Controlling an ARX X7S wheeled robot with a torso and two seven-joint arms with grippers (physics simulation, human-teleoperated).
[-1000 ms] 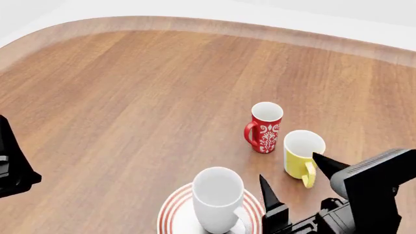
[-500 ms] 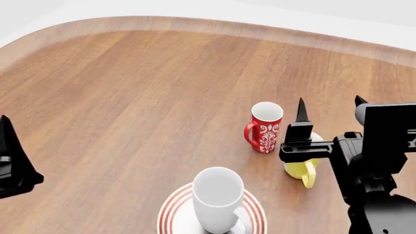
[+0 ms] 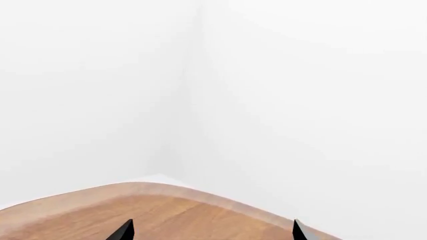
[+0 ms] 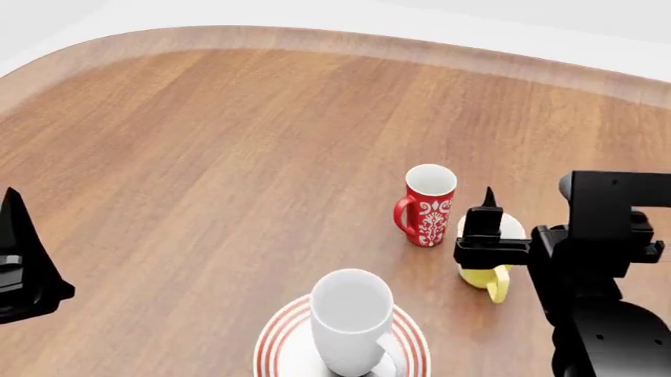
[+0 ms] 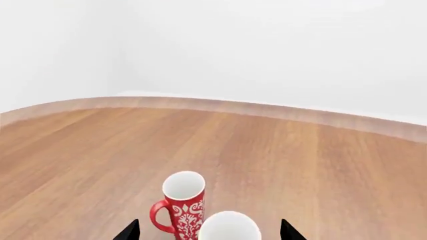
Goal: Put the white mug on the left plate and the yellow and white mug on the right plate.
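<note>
Looking from the head camera, we see our right gripper point(image 4: 527, 206) low over the yellow and white mug point(image 4: 485, 271), one black fingertip point(image 4: 488, 196) standing up just behind the mug's rim on the side toward the red mug point(image 4: 427, 206); the other fingertip is hidden behind the arm body in this view. In the right wrist camera both tips point(image 5: 130, 231) show at the frame edge, set wide apart, with the yellow and white mug's white rim point(image 5: 228, 228) between them and not touched by either, so we call the right pincer wide and holding nothing. The red mug point(image 5: 179, 205) stands upright just beyond the left tip, handle pointing away from the yellow and white mug, close beside it but apart. The yellow handle points toward the robot, under the gripper's wrist. The white mug point(image 4: 350, 320) stands upright on the left plate point(image 4: 276, 343), well to the left of the right gripper and nearer the robot, its handle toward the robot's right. We cannot see the right plate in any view. Our left gripper point(image 4: 23, 271) sits at the far left edge of the head view, far from all mugs; in the left wrist camera its two tips point(image 3: 125, 231) are spread wide over the table point(image 3: 173, 215) edge with only white wall ahead, nothing between them.
</note>
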